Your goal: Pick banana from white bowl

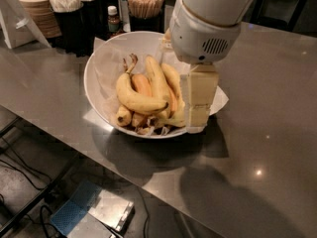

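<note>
Pincer (197,103) hangs under the white arm housing (208,29), low over the right rim of the white bowl (94,66), just beside the rightmost fruit. Contact unclear. The pincer is wide apart. Bananas (143,95) lie in the bowl on crinkled paper (106,58), 1 curved across the front. Bowl sits on the grey counter (267,133), with a dark cup of sticks (145,4) behind.
</note>
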You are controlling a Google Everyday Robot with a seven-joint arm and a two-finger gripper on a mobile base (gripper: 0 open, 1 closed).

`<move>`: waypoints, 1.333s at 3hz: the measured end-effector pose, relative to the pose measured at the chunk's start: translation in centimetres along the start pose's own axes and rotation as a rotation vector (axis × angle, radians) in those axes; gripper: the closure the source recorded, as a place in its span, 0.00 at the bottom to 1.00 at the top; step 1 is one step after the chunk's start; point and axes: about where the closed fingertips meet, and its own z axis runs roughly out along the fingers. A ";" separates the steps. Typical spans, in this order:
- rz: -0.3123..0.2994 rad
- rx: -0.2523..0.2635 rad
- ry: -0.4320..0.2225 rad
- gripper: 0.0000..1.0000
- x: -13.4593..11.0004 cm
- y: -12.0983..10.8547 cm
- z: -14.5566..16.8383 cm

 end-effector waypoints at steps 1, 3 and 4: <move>0.019 0.015 -0.078 0.00 -0.5 0.2 0.4; -0.015 0.096 -0.327 0.00 -3.2 -0.7 -0.7; -0.020 0.097 -0.338 0.00 -3.5 -0.6 -0.8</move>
